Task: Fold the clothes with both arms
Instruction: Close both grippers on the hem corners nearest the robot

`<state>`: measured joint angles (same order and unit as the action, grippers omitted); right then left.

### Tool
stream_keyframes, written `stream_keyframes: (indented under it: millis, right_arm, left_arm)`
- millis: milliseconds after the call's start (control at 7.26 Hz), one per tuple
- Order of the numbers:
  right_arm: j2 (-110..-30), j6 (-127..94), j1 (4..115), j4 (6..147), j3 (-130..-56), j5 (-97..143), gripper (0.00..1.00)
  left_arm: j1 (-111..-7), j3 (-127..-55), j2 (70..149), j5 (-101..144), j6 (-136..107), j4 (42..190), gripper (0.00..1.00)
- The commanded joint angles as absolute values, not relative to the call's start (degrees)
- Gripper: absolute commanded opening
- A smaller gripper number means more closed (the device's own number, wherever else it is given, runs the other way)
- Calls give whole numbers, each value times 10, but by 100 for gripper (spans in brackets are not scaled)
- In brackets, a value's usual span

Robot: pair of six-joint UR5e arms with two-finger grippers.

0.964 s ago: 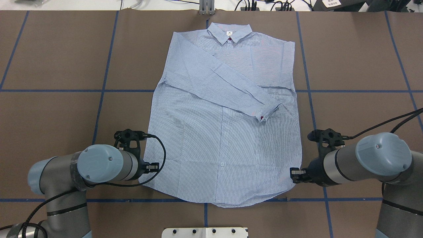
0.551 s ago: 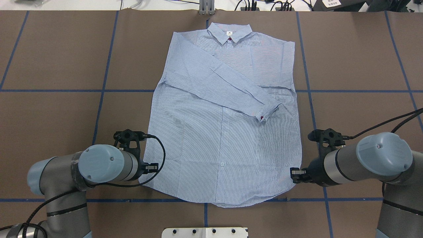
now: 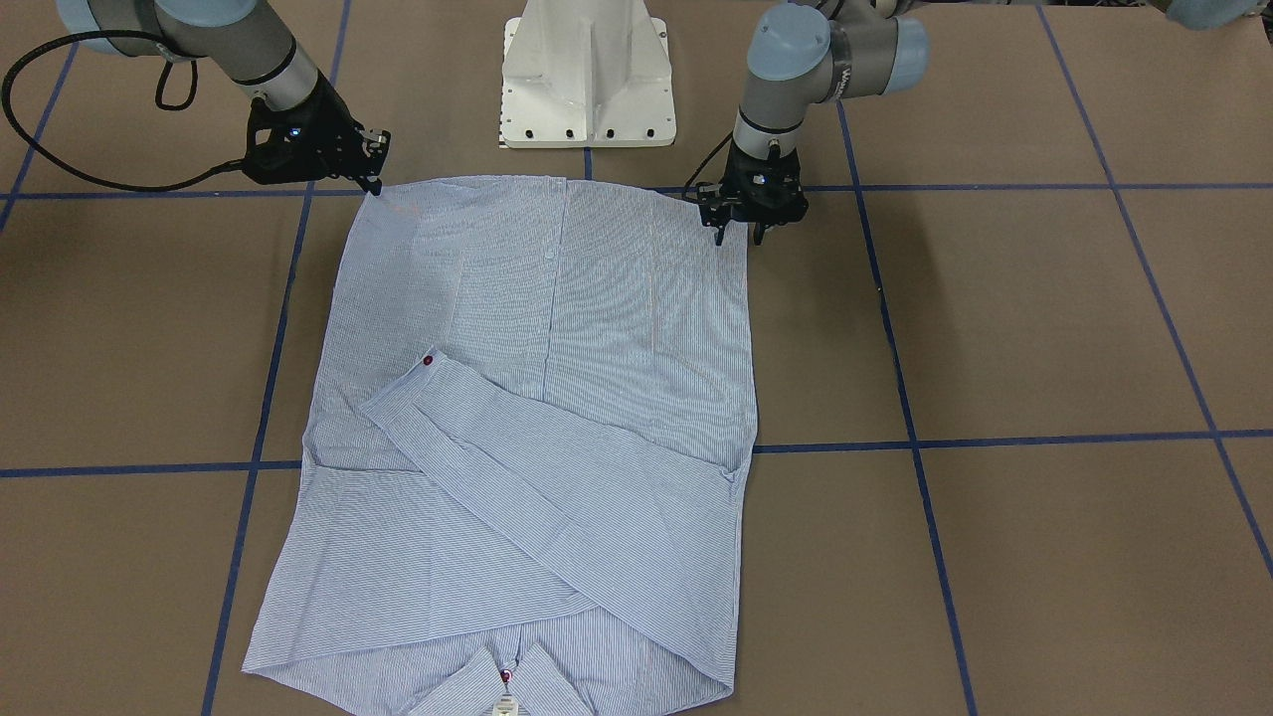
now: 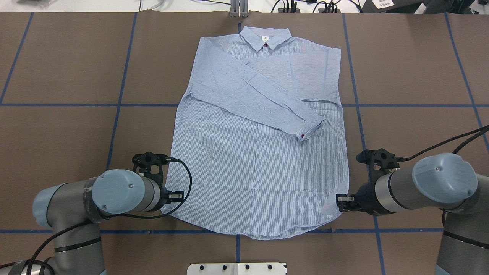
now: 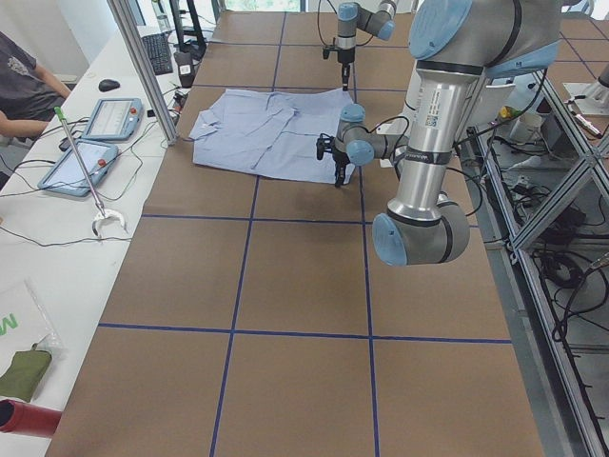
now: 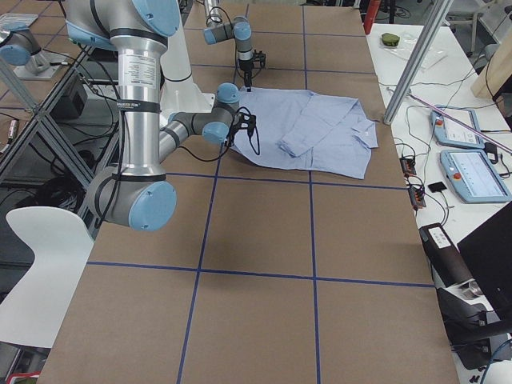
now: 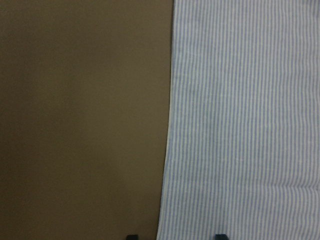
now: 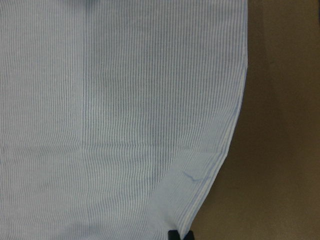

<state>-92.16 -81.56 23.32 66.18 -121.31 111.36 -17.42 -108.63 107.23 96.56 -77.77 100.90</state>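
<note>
The light-blue striped shirt (image 4: 259, 152) lies flat on the brown table, collar at the far side, hem toward the robot, one sleeve folded diagonally across its front. My left gripper (image 3: 738, 237) points down over the hem's left edge. It is open, and in the left wrist view the fingertips (image 7: 131, 236) straddle the shirt (image 7: 245, 120) edge. My right gripper (image 3: 376, 187) sits at the hem's right corner. In the right wrist view its tips (image 8: 172, 235) are close together on the edge of the shirt (image 8: 125, 110).
The white pedestal base (image 3: 587, 80) stands just behind the hem. Blue tape lines (image 4: 118, 105) grid the brown table. A metal post (image 4: 238, 7) rises beyond the collar. A side bench holds tablets (image 5: 90, 143), and a person's arm (image 5: 24, 81) rests there.
My left arm has shifted slightly toward the near edge at the hem's left side. The right arm and the shirt have not visibly moved.
</note>
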Motion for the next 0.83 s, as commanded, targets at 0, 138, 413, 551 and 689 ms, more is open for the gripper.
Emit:
stream_keyframes:
  millis: [0,138,413,551,689]
  right_arm:
    - [-921,-816,236,662,-1214,1115,0]
    - [-921,-816,236,662,-1214,1115,0]
    - [-921,-816,238,662,-1214,1116,0]
    - [-922,-816,238,662,-1214,1116,0]
    - [-923,-816,239,662,-1214,1117,0]
  left_arm:
    - [-171,-1086,1073,965,-778,1006,58]
    - [-171,-1087,1074,966,-778,1000,55]
    - [-171,-1088,1074,965,-778,999,48]
    - [-171,-1088,1074,965,-778,1000,44]
    - [-171,-1090,1074,966,-778,999,42]
